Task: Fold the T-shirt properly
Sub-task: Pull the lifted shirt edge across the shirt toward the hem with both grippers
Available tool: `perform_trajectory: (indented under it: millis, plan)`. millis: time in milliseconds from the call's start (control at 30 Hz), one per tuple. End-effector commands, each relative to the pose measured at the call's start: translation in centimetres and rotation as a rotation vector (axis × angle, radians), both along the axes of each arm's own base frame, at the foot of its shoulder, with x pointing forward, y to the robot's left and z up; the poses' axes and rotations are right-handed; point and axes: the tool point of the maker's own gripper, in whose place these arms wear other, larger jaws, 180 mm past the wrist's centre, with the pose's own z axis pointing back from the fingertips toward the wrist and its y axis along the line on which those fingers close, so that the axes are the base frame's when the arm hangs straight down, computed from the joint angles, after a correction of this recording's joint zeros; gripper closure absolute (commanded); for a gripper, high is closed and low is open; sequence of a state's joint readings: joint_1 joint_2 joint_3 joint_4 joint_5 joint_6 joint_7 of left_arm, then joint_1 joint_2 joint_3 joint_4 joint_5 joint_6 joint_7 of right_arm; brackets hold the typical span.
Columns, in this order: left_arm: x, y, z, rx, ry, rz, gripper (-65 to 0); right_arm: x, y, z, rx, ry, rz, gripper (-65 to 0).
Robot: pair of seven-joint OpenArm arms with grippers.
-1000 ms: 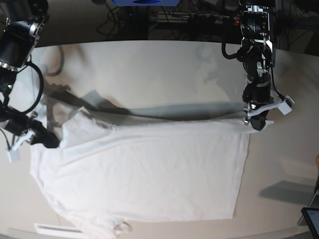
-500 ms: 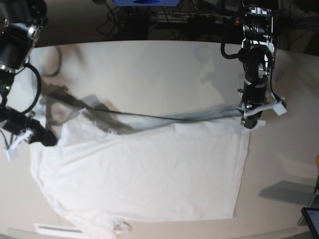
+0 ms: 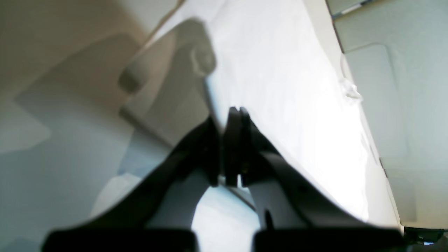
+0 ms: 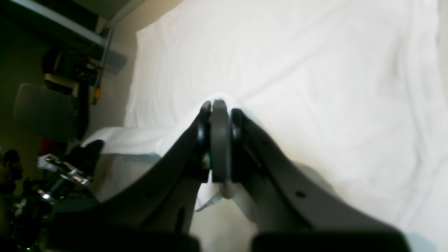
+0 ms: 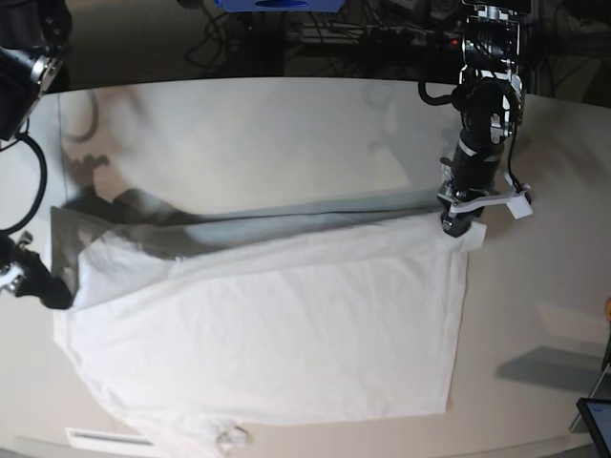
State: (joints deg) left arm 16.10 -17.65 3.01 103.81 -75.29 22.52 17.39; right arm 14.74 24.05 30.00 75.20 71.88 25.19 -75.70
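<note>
So the base view gives the whole layout: the white T-shirt (image 5: 277, 324) lies spread on the off-white table (image 5: 286, 134), its far edge lifted between both arms. The left gripper (image 5: 456, 221) pinches one corner of that edge, and the right gripper (image 5: 52, 291) at the frame's side pinches the other end. Close up, the left wrist view shows its black fingers (image 3: 213, 147) pressed together on the cloth; the right wrist view shows the same, with cloth bunched under the fingers (image 4: 218, 140). Cables (image 5: 229, 43) sit behind the table.
</note>
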Motion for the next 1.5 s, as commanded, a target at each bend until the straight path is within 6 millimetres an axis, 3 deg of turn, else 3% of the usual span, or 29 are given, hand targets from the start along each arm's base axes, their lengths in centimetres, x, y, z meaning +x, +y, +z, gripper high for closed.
perform_trajectory:
  millis: [0,233,467,733,833,1033,1467]
  plan:
    - [0.8,0.1,1.7,0.011,-0.054,-0.007,0.0,0.7,-0.8,1.6,0.001,-0.046,-0.018,-0.1]
    - [1.6,0.2,2.9,0.009,-0.092,0.002,0.0,2.0,1.5,-0.2,0.039,0.002,0.028,-0.1]
    - [2.7,0.5,4.1,0.015,-0.131,0.011,0.0,4.1,3.2,0.9,0.062,0.001,0.032,-0.1]
    - [4.1,1.1,4.7,0.02,-0.15,0.025,0.0,5.5,3.1,0.6,0.108,0.033,0.02,-0.1]
    - [4.3,1.6,3.7,0.015,-0.128,0.04,0.0,6.1,2.6,0.9,0.115,0.019,-0.006,-0.1]
    - [5.2,2.2,3.2,0.011,-0.12,0.059,0.0,6.5,1.7,-1.1,0.059,0.083,-0.031,-0.1]
    - [5.7,2.8,2.4,0.009,-0.101,0.076,0.0,8.5,0.6,-1.1,0.031,0.106,-0.074,-0.1]
